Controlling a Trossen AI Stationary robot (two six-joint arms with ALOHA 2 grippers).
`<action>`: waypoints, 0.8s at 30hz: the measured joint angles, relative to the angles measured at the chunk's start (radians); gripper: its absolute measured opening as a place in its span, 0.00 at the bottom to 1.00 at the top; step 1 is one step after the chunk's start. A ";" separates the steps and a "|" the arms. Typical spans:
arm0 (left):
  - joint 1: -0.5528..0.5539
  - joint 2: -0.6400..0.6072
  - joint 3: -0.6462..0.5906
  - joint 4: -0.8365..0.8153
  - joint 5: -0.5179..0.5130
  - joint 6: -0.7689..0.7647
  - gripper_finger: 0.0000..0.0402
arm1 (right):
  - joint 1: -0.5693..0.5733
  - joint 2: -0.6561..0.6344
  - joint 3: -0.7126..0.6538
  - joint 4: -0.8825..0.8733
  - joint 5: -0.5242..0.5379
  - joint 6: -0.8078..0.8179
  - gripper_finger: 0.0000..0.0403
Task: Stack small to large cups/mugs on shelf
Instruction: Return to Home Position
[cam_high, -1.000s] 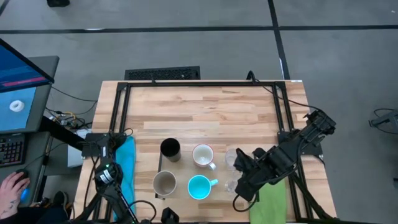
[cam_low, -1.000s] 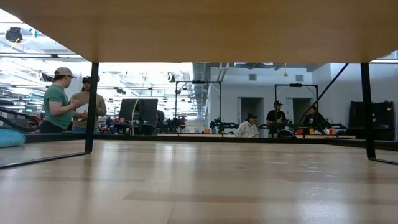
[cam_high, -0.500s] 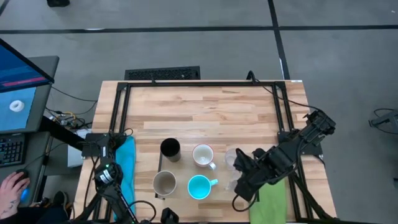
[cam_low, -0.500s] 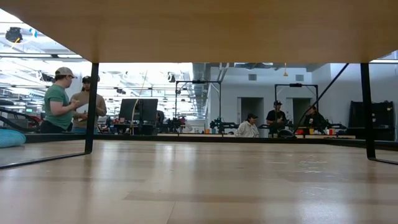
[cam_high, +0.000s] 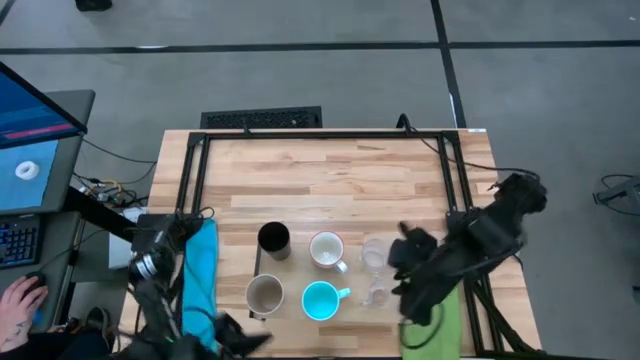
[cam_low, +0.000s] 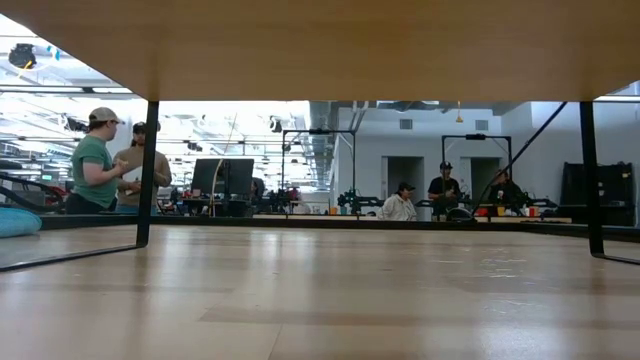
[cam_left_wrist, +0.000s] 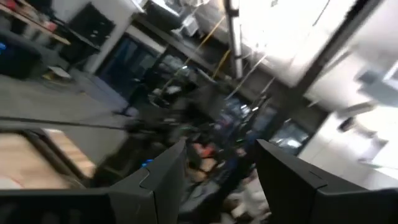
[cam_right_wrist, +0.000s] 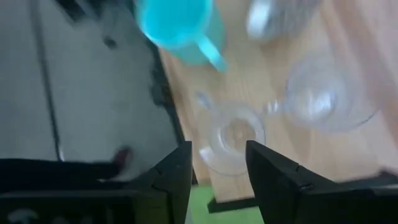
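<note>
Six empty vessels stand mouth-up in two rows near the shelf's front edge: tumbler, white mug, rear glass; beige mug, blue mug with its handle toward the right edge, front glass.

Right wrist view: right gripper spread, empty; the front glass lies beyond the gap.

Left wrist view: left gripper spread, empty.

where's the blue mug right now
High view: the blue mug stands in the row nearer the arm bases, between the beige mug on its left and a clear glass on its right, the white mug just behind it.
</note>
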 joint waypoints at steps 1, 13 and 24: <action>-0.006 -0.033 0.000 -0.008 -0.023 0.057 0.45 | 0.009 -0.016 0.027 -0.001 0.026 -0.018 0.42; -0.023 -0.467 -0.073 -0.305 -0.091 0.541 0.45 | 0.288 -0.342 0.137 -0.026 0.718 -0.271 0.37; -0.073 -0.970 -0.606 -0.468 -0.027 0.564 0.39 | 0.481 -0.592 -0.052 -0.107 1.052 -0.349 0.38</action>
